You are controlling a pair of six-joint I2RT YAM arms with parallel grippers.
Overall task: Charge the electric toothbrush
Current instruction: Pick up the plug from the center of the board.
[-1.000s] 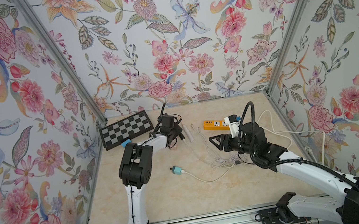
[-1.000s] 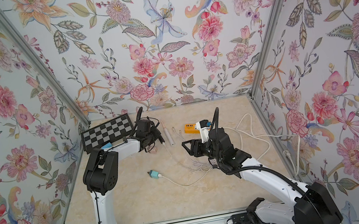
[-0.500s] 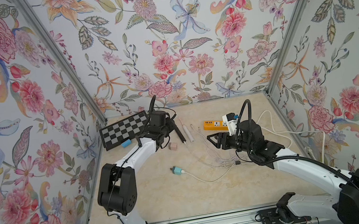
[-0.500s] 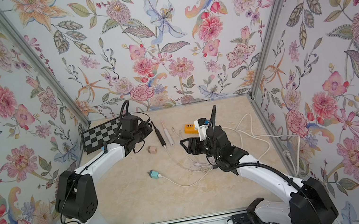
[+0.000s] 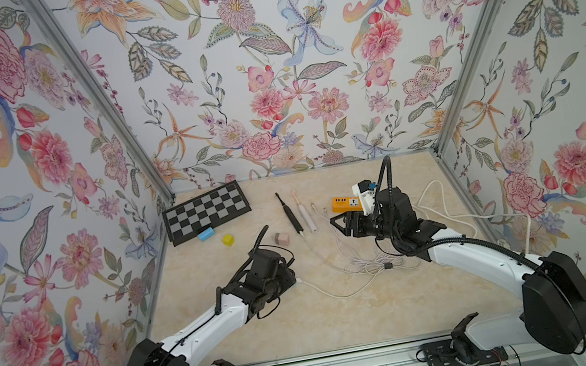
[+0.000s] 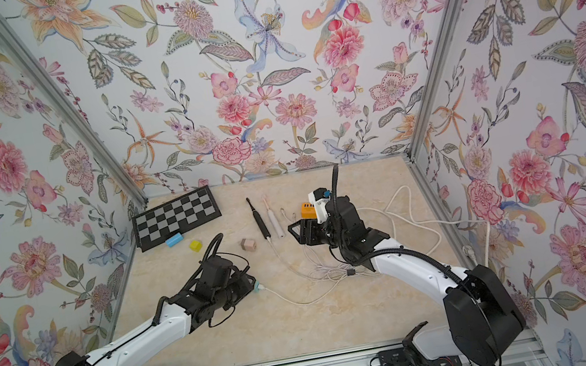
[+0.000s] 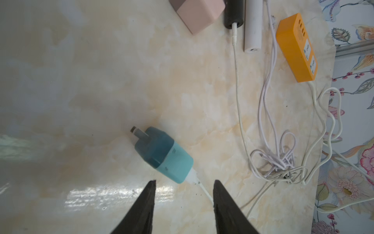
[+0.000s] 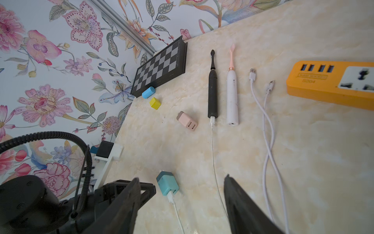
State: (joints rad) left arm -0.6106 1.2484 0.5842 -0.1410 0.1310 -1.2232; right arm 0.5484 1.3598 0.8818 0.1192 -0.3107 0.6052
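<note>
The black electric toothbrush [image 5: 291, 217] [image 8: 212, 95] lies flat at the back of the table, a white cable plugged into its base. Beside it lies a white and pink toothbrush [image 5: 305, 216] [image 8: 231, 95]. The cable runs to a teal charger adapter [image 7: 164, 155] [image 8: 167, 183] [image 6: 259, 287] lying mid-table. My left gripper [image 7: 184, 183] [image 5: 290, 274] hovers just behind the adapter, open, with only cable between its fingers. My right gripper [image 8: 182, 178] [image 5: 339, 222] is open and empty near the orange power strip [image 5: 346, 203] [image 8: 323, 85].
A pink adapter [image 5: 281, 239] [image 8: 187, 121] lies left of the black toothbrush. A chessboard [image 5: 207, 211], blue cylinder [image 5: 206, 233] and yellow cube [image 5: 228, 239] sit at the back left. Tangled white cables [image 5: 374, 263] lie under my right arm; a loose USB cable [image 8: 263, 111] lies beside the strip.
My left arm has drawn back from the toothbrushes to the teal adapter, its jaws opening wider. The pink adapter now lies uncovered. My right gripper has barely moved.
</note>
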